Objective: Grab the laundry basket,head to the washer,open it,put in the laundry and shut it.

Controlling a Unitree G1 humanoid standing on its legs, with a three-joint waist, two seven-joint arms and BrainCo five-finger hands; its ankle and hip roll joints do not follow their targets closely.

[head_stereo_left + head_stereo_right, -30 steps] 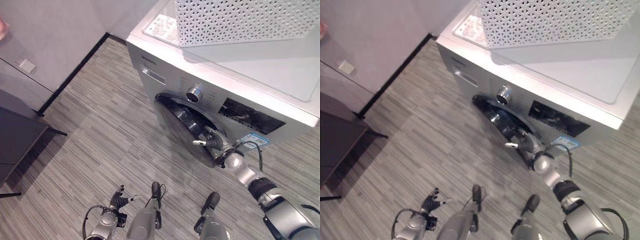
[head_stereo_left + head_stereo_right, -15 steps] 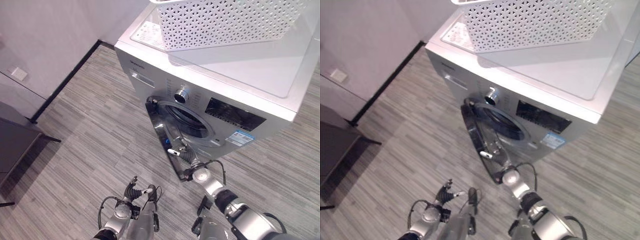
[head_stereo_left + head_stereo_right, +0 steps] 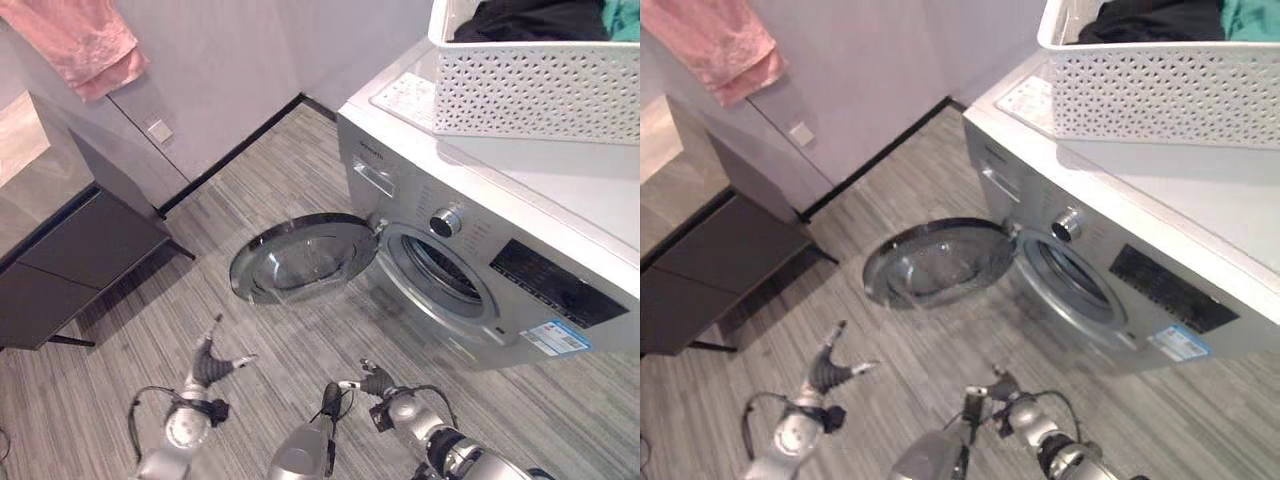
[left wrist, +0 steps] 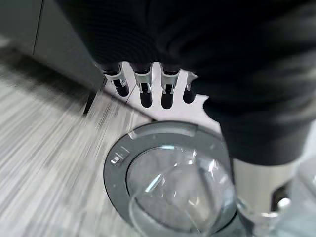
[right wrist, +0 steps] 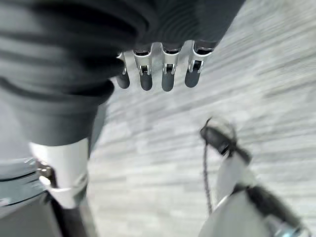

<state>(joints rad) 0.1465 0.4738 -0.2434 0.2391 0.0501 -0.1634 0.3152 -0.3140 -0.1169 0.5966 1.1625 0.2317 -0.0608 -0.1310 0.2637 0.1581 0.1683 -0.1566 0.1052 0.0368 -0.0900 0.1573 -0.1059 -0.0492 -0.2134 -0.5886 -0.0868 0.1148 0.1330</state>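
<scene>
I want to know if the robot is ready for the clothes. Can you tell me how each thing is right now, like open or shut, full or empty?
Washer door: swung wide open.
Washer drum: opening uncovered; inside too dark to tell.
Laundry basket: on top of the washer, holding dark and teal laundry.
Left robot hand: open, holding nothing.
Right robot hand: open, holding nothing.
Pink cloth: hanging by the wall.

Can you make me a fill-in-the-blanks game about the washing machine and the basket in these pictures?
1. The washer door is swung wide ____.
2. The white laundry basket sits on ____ of the washer.
3. A ____ cloth hangs high on the wall.
4. The left hand and the right hand hold ____.

Missing words: open; top; pink; nothing
</scene>
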